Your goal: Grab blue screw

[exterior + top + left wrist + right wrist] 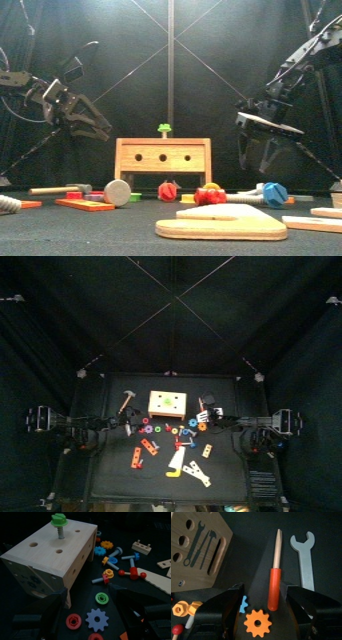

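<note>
1. Blue screw (274,192): a small piece with a hexagonal blue head, lying on its side on the black table (134,232). In the front view it is at the right end of the row of small parts, to the right of the wooden block (163,158).
2. Right gripper (257,165): hangs pointing down to the right of the block, jaws spread wide and holding nothing. The blue screw lies on the table nearer the front camera than it and slightly to its left, apart from both jaws.
3. Right wrist view: between the wide jaws lie a red-handled screwdriver (273,587) and an orange gear (258,623). A pale blue spanner (304,562) lies just beside them. The blue screw cannot be made out in this view.
4. Left gripper (74,112): raised to the left of the block and well apart from the blue screw. Its jaws are open and empty, and its wrist view shows a green ring (101,598), a red ring (73,620) and a purple gear (98,618) on the table between them.
5. Wooden block, further: a green screw (59,520) stands upright in its top face.
</note>
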`<move>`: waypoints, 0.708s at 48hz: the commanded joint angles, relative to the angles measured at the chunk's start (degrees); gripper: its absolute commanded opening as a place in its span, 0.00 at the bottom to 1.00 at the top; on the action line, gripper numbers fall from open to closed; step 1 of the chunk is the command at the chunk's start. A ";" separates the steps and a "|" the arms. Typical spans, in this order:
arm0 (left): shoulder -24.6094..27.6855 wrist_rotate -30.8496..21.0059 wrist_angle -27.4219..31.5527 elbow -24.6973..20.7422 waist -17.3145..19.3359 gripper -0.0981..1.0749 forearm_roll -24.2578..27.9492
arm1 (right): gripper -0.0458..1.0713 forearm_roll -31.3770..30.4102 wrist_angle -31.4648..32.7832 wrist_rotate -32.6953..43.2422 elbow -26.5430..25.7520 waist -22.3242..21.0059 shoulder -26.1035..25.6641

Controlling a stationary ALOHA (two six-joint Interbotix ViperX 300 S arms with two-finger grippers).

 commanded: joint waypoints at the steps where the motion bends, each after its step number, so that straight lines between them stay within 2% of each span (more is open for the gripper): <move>1: -0.26 0.00 -0.26 -0.53 0.00 0.92 0.09 | 0.86 0.00 0.35 -0.35 -1.05 0.44 -3.08; 6: -0.26 -0.09 -0.26 -0.53 -0.18 0.92 0.09 | 0.85 0.00 0.62 -0.70 -0.88 1.85 -5.10; 15: -0.26 -0.09 -0.26 -0.53 -0.53 0.92 0.09 | 0.85 1.14 0.62 -0.70 0.09 7.03 -7.91; 34: -0.26 0.00 -0.26 -0.53 -0.53 0.92 0.09 | 0.85 5.54 0.62 -0.70 0.88 17.75 -7.91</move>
